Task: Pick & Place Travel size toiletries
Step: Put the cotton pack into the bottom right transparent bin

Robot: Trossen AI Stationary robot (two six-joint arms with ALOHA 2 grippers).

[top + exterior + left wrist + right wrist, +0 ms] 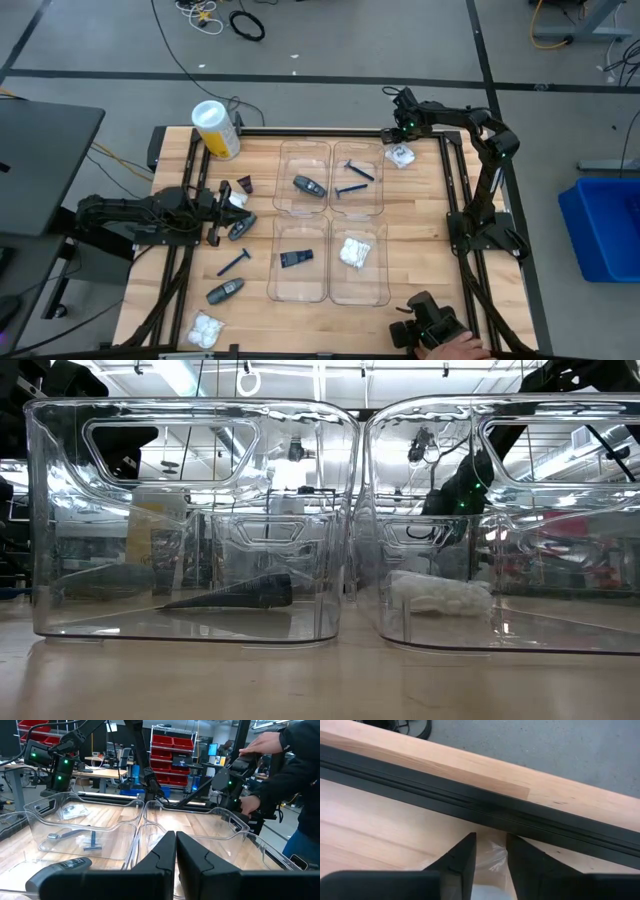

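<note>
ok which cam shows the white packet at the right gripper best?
High view: the whole white packet lies on the table's far right corner, beside the right gripper. Right wrist view catches only a crinkly bit of it between the open fingers. The left wrist view shows it beyond the tray with the razors; the low view doesn't show it.

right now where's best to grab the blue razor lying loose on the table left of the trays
Probably the middle of the blue razor's thin handle, from straight above, fingers across it. It lies flat and diagonal on bare wood, clear of the nearby grey tube, with the wider head at one end.
</note>
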